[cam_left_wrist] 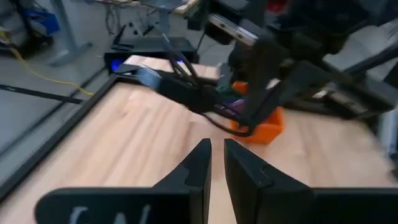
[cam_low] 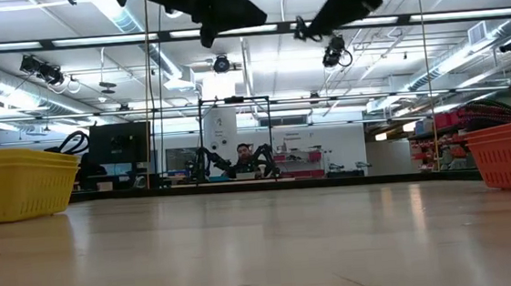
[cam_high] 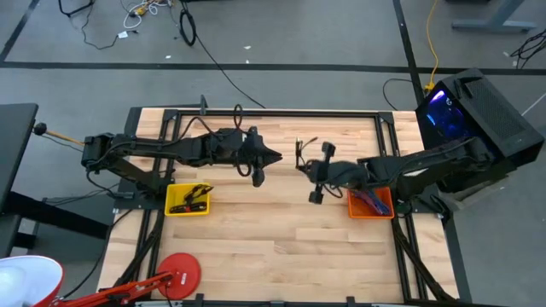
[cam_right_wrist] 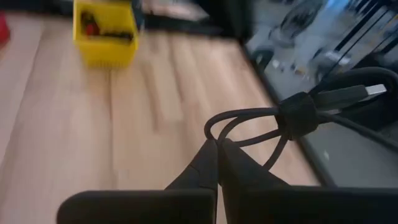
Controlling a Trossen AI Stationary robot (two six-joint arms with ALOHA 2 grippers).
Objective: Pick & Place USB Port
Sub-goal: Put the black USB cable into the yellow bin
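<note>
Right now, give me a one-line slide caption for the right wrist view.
Right gripper shut on a bundled USB cable, raised over the wooden table, yellow bin beyond.

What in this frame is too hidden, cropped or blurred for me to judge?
- Orange bin contents: high view, right arm covers part; left wrist view blurred.
- Yellow bin contents: too small in high view, behind the wall in low view.
- Both grippers: low view, cut off by the top edge.
- Cable far end: right wrist view, leaves the frame.

red disc [cam_high: 180, 271] near table edge | black computer tower [cam_high: 478, 111] beside table, lit blue | person [cam_low: 242, 153] beyond table
</note>
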